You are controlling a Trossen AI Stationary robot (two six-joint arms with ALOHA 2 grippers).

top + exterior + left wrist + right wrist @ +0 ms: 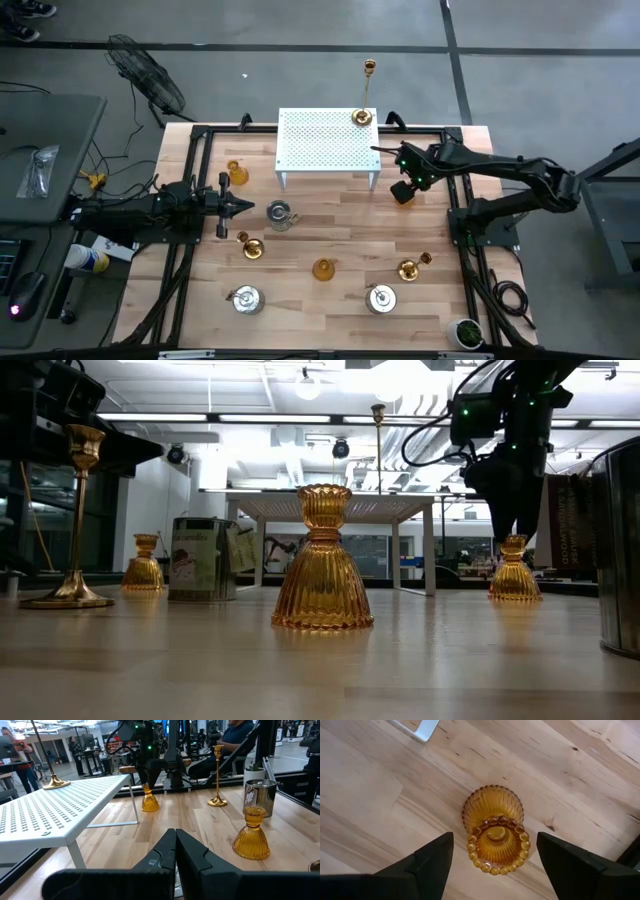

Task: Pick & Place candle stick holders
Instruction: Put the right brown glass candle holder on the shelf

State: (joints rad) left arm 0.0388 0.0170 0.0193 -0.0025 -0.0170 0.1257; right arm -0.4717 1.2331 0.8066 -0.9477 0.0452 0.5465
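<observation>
3 ribbed amber glass cups: one by the rack's (328,139) right leg (402,193), one left (238,174), one mid-tabletop (323,269). 3 gold candlesticks, one on the rack (362,117); 3 silvery pots. Right tool (495,851) hangs over the first cup, fingers wide apart either side, gripping nothing. Left tool (176,851) closed, empty, low over the tabletop (330,225).

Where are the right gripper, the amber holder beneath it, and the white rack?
right gripper (492,857), right wrist view, gap between open fingers.
amber holder (496,836), right wrist view, beaded top rim.
white rack (325,140), high view, perforated top.
</observation>
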